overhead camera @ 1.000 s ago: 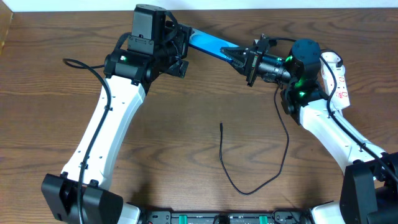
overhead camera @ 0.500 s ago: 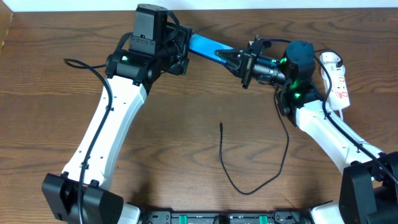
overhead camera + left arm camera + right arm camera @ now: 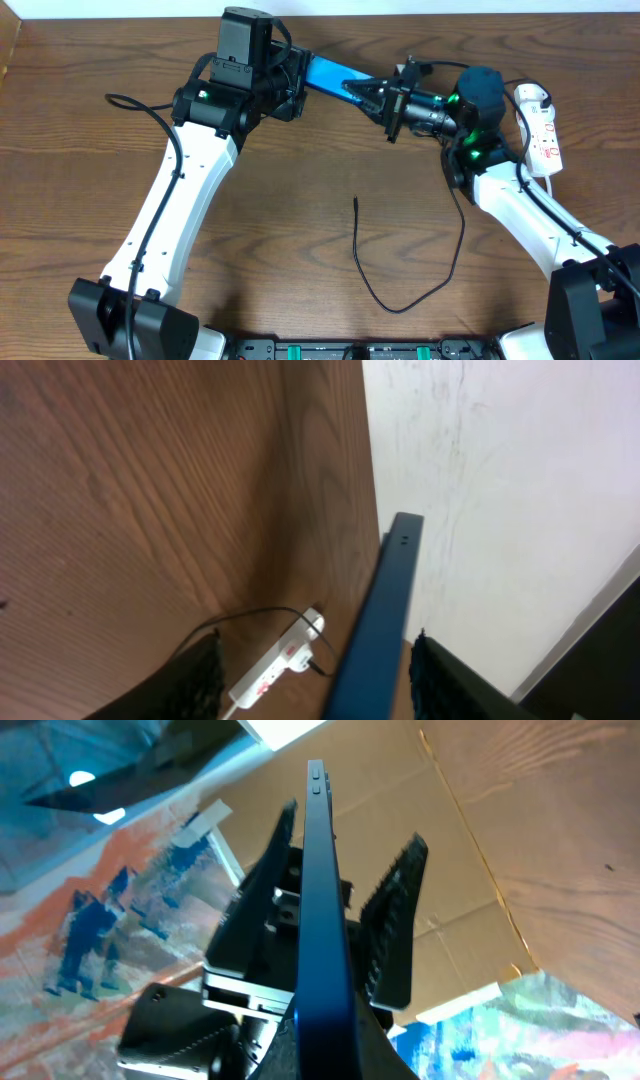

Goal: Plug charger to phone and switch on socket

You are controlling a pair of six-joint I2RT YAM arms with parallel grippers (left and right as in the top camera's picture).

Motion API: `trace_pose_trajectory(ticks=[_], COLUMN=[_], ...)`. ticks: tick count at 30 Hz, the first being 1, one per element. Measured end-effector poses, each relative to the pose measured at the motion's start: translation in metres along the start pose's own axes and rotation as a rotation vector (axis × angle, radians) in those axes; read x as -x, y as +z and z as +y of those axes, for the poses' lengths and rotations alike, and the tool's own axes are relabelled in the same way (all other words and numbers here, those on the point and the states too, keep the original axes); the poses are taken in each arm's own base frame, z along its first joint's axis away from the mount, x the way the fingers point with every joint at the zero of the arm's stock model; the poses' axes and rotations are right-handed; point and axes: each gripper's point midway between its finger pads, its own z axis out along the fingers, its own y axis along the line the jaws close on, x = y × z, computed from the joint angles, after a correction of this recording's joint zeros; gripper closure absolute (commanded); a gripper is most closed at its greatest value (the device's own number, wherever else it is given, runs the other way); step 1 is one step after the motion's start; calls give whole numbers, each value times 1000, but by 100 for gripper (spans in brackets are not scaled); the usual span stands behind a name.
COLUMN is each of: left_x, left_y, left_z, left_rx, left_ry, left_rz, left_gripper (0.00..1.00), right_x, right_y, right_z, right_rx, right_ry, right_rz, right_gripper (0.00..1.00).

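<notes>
Step in hand, I'd say: getting a two-arm hold on the phone (image 3: 335, 73). It's off the bench (image 3: 250, 150), up at the far edge, bridging the two arms. The right claw (image 3: 384, 98) is pinched narrow on the phone's right end and carries it. The left claw (image 3: 320, 665) is about half wide and straddles the other end edge-on. Its fingers (image 3: 197, 675) show gaps to the phone on both sides, so there's no grip there yet.

To do it well:
- Centre the phone in the left claw before you squeeze. In the right wrist view one finger sits nearer than the other, so an off-centre close would likely twist it against the right grip.
- Clamp on the flat faces, clear of the side buttons. I can't tell which end has the port, so keep both ends free.
- Don't release the right until the left is firm.

The charger (image 3: 357, 255) lies loose mid-bench, tip toward the far edge, well apart from the phone. The socket (image 3: 540, 120) is at far right, just beside the right arm.

The bench is dark wood grain. A white wall (image 3: 500, 480) stands right behind the far edge, so there's little room back there. Watch the left wrist.
</notes>
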Motion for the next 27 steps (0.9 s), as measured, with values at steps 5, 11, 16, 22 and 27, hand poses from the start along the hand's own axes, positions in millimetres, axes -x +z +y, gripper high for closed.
trace_pose_trajectory(ticks=[5, 11, 16, 22, 27], left_x=[0, 0, 0, 0, 0], left_y=[0, 0, 0, 0, 0], left_z=[0, 0, 0, 0, 0], left_rx=[1, 1, 1, -1, 0], left_ry=[-1, -1, 2, 18, 19], left_rz=[0, 0, 0, 1, 1], left_gripper=[56, 70, 77, 88, 93], right_x=[-9, -10, -10, -9, -9], right_y=[5, 5, 5, 5, 5], right_z=[-4, -5, -5, -4, -4], right_rx=[-14, -19, -19, -15, -15], right_ry=[0, 0, 12, 67, 67], right_rz=[29, 38, 39, 28, 29], right_gripper=[98, 98, 99, 90, 90])
